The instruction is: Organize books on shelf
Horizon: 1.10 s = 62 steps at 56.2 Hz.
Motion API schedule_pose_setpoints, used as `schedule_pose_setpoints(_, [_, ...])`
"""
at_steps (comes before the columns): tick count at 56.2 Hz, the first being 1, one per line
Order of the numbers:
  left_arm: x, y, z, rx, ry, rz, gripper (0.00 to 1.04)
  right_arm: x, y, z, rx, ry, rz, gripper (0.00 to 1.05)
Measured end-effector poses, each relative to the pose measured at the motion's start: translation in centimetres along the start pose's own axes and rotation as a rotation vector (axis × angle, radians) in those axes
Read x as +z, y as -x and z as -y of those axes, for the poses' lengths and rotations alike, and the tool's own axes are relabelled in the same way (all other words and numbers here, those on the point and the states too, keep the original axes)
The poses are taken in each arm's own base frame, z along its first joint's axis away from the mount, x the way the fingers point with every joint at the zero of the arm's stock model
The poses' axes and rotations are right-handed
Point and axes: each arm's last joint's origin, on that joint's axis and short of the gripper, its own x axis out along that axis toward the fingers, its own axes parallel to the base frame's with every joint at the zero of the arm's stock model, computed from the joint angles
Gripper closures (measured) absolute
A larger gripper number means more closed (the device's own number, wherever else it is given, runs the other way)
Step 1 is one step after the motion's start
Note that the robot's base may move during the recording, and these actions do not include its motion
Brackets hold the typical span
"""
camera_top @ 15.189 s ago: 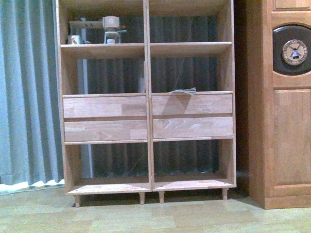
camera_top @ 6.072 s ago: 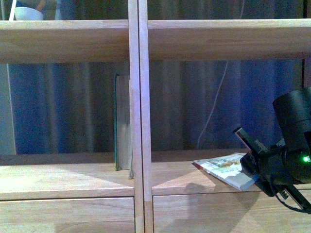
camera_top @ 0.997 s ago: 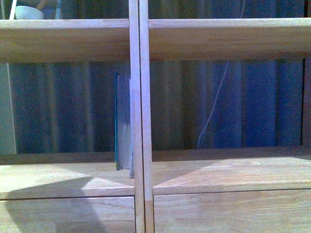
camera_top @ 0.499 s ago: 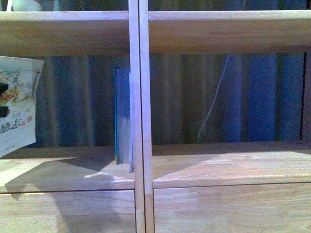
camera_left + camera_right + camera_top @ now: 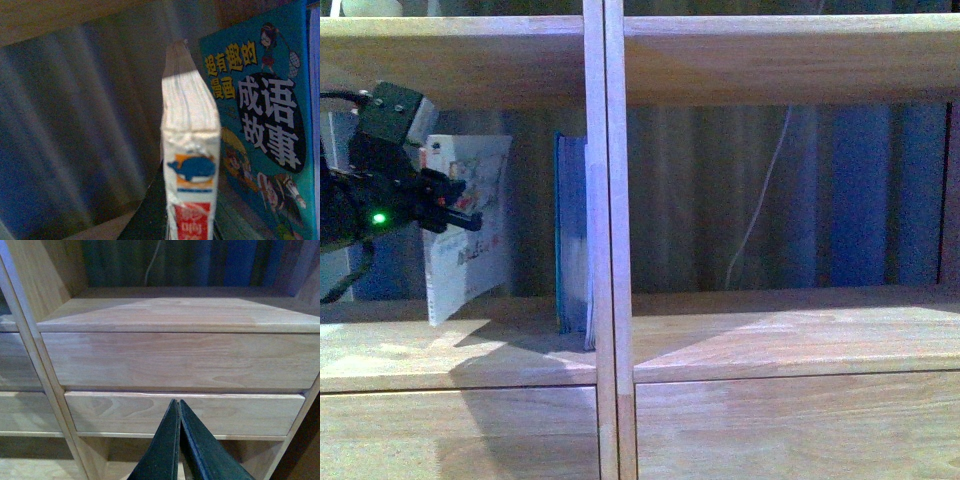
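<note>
We have the thin white paperback with the illustrated cover and red-marked spine (image 5: 468, 225) clamped in our left gripper (image 5: 450, 208), held roughly upright with its long axis vertical but leaning a little, its lower corner just above the board of the light natural-wood shelf (image 5: 460, 362). The thicker teal-covered book with pale pages (image 5: 571, 240) stands upright against the central wooden divider (image 5: 603, 200), toward our right from the paperback, with an open gap between the two. In the left wrist view the paperback's spine (image 5: 192, 200) faces the camera and the teal cover (image 5: 260, 135) sits just beside it. We judge the paperback must travel sideways toward the teal book; nothing stands between them. Our right gripper (image 5: 178, 405) hangs closed and empty before the plain wooden drawer fronts (image 5: 185, 362), well apart from both books.
</note>
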Motion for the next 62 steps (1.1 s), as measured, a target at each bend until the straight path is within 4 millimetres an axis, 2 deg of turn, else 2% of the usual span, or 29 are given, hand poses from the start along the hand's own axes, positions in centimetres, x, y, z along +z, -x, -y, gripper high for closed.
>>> schedule_pose_setpoints(11, [-1.4, -2.6, 1.8, -0.010, 0.041, -0.009, 0.98, -0.6, 0.7, 0.0, 0.000, 0.000, -0.003, 1.02])
schedule_pose_setpoints(20, [-2.3, -3.8, 3.2, -0.011, 0.057, -0.023, 0.98, -1.0, 1.1, 0.0, 0.000, 0.000, -0.004, 1.02])
schedule_pose_setpoints(38, [-2.5, -5.7, 5.8, 0.013, 0.055, -0.039, 0.98, -1.3, 1.9, 0.0, 0.000, 0.000, 0.018, 1.02])
schedule_pose_setpoints(39, [-2.5, -5.8, 5.9, 0.014, 0.056, -0.040, 0.97, -1.3, 1.9, 0.0, 0.000, 0.000, 0.017, 1.02])
schedule_pose_setpoints(44, [-2.7, -5.9, 6.8, 0.015, 0.064, -0.048, 0.76, -1.3, 2.1, 0.0, 0.000, 0.000, 0.018, 1.02])
schedule_pose_setpoints(62, [-4.2, -5.0, 7.5, 0.039, 0.092, -0.095, 0.29, -1.4, 2.6, 0.0, 0.000, 0.000, 0.017, 1.02])
